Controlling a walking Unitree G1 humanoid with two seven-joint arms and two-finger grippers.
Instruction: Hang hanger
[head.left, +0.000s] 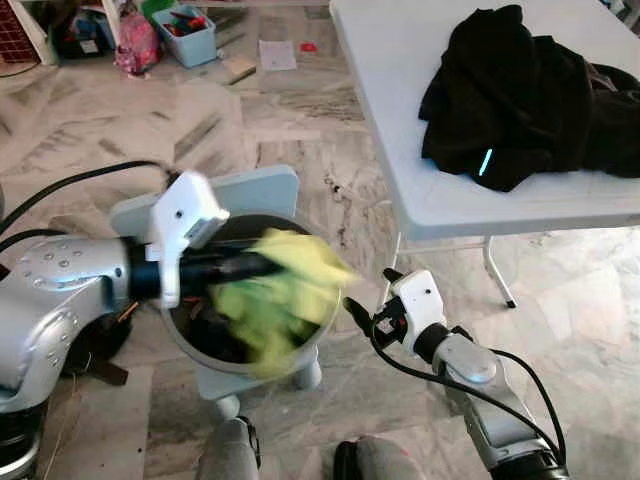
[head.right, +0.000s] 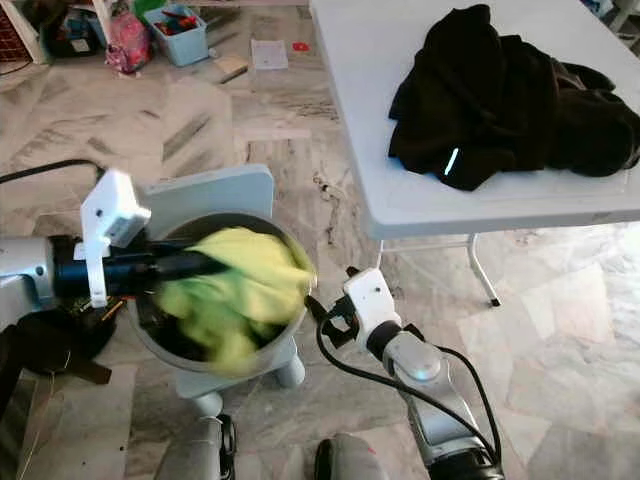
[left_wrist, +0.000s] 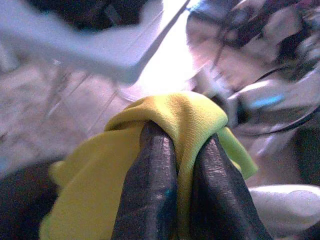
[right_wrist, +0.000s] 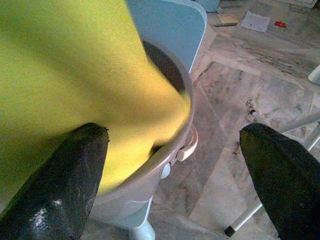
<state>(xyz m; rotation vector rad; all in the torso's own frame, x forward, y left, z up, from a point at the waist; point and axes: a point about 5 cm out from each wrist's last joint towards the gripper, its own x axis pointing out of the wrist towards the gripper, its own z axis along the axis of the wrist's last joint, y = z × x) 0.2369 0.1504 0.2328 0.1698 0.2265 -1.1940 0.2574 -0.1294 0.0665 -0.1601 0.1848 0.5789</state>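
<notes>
Left claw (head.left: 262, 266) clenched on yellow garment (head.left: 285, 300), lifted over grey bin (head.left: 262, 368) at lower centre. Right claw (head.left: 362, 316) released beside bin rim. No hanger discernible (black clothes (head.left: 520, 95) on worktop (head.left: 400, 120), upper right). Risk: thin fold slipping free, dropping back.

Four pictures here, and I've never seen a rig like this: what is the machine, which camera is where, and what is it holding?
It is a humanoid robot seen from its own cameras. Two pictures come from its head, looking down; two from its wrists, looking along the black fingers. The left gripper is shut on a yellow-green cloth, blurred by motion, over a round grey basket on a light-blue chair. The right gripper is open beside the basket. A white table carries a heap of black clothes.
</notes>
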